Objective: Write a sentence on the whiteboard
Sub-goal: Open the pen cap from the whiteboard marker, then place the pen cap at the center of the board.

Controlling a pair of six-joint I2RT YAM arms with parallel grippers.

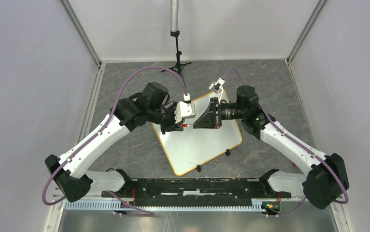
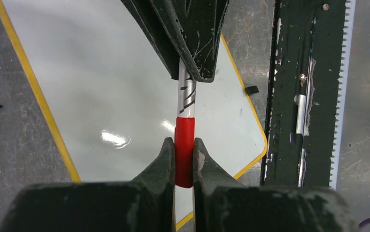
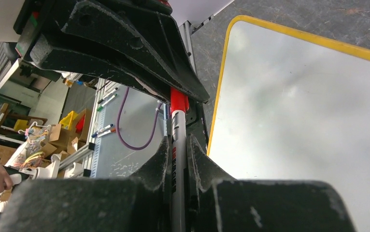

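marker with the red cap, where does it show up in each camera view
Top external: the marker is a tiny sliver at mid-picture, where the two arms meet over the whiteboard.
Left wrist: centre, red cap pinched in the left hand, barrel running upward.
Right wrist: left of centre, barrel gripped in the right hand, red cap at its far end.
Shared landmark: the whiteboard's yellow frame.

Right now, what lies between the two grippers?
A red-capped marker, clamped by both the left gripper and the right gripper; clearest in the left wrist view.
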